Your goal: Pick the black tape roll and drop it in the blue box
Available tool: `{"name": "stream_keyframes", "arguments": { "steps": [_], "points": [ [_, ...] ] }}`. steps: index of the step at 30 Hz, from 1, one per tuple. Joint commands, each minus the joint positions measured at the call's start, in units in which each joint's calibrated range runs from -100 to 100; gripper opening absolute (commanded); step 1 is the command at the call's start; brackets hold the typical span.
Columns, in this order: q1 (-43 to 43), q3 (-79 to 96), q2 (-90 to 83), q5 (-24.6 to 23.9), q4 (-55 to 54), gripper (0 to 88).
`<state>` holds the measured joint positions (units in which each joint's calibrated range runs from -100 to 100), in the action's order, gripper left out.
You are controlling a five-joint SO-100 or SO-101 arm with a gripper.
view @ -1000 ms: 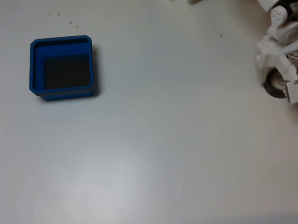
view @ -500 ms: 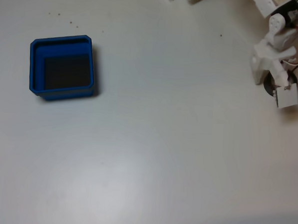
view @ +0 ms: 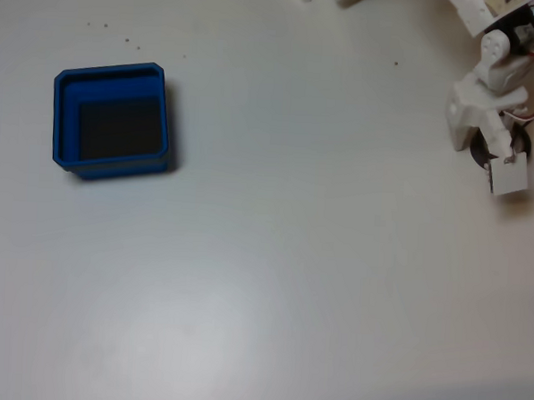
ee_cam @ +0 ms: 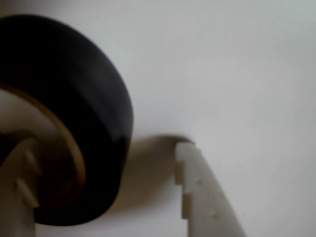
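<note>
We see a smooth off-white matte table [view: 273,254] carrying a square bright-blue plastic box [view: 111,118] with low walls and a dark inside bottom, well apart from the white arm's gripper [view: 495,151], far to its left in the fixed view. A small black tape roll [ee_cam: 94,98] with a pale beige core lies on the table right at the gripper, one white finger [ee_cam: 197,187] just beside its outer wall in the wrist view. A few tiny dark specks [view: 114,32] dot the surface beyond the box.

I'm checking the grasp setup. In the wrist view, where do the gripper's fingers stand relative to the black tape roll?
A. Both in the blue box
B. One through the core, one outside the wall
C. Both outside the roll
B: one finger sits in the black tape roll's core, the other finger stands outside its wall.
</note>
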<state>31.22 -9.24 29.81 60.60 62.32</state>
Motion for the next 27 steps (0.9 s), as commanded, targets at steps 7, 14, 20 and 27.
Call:
{"name": "stream_keyframes", "arguments": {
  "steps": [7,14,20,27],
  "points": [
    [-0.01,-3.70,-0.37,0.33,-0.35,10.8],
    [0.09,-3.70,-0.37,0.42,-0.35,0.3],
    [0.19,-3.70,-0.71,0.50,-0.19,0.3],
    [-0.10,-3.70,-1.04,0.42,0.64,0.2]
  ]
}}
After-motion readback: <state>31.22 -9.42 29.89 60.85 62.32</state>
